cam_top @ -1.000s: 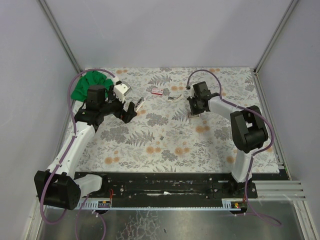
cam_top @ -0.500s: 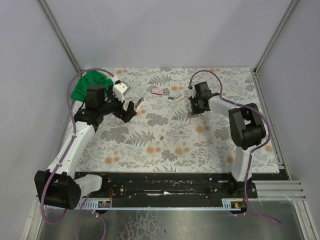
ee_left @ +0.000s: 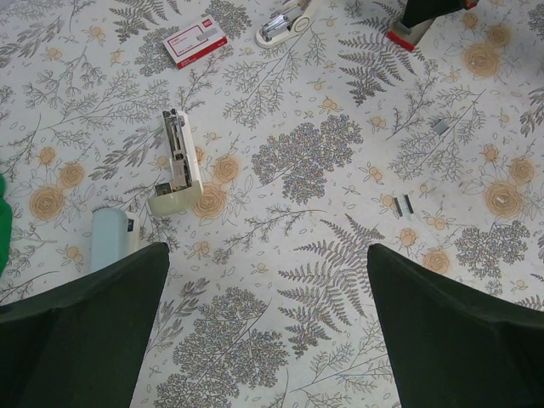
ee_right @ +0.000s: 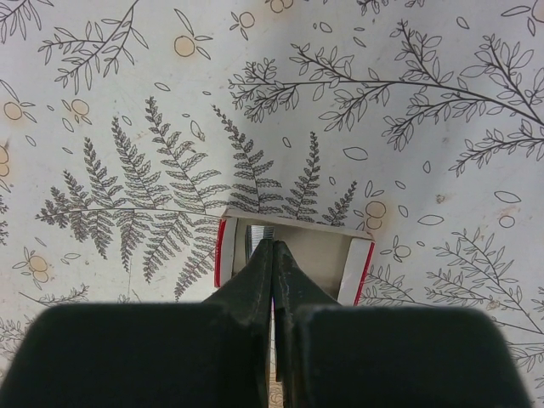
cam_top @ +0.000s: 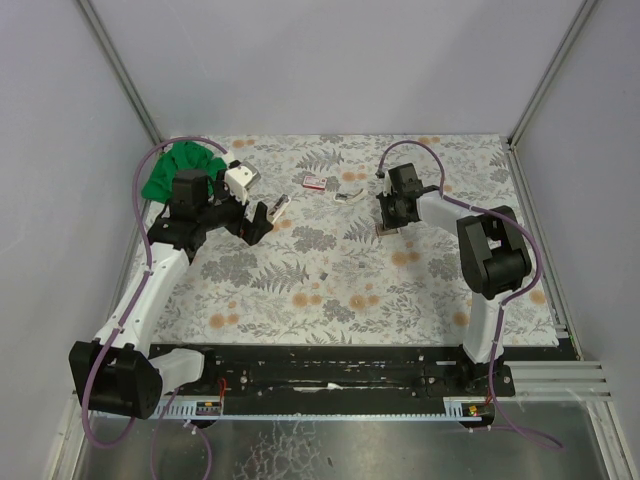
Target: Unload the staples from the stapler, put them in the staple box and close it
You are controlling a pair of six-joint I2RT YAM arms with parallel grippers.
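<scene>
I have the right pincer [ee_right: 272,246] pointing down at the red-edged staple box, which sits a little right of the middle of the desk [ee_left: 255,331], lying open with its hollow facing up. That is why I came in from above: with the fingers pressed together into one thin tip, they can reach into the small cardboard box where a wider stance would not fit. The tip rests at a grey staple strip in the box and looks to be touching it. I cannot tell whether a strip is caught between the fingers, because the fingers themselves hide the spot.

The left pincer [ee_left: 268,255] hangs over the left part of the desk, spread as wide as it goes, holding and touching nothing. I judge it is parked there to watch and stay clear of the work.

As for the staples [ee_left: 401,202], a short grey strip lies loose on the desk near the middle, with a second bit [ee_left: 440,126] a little farther off toward the red-edged box. Another strip sits inside the box.

A cream stapler [ee_left: 176,166] lies opened on the left, another stapler [ee_left: 285,21] and a red-and-white box [ee_left: 195,40] lie at the far side, and a green cloth [cam_top: 180,165] is bunched in the far-left corner.
</scene>
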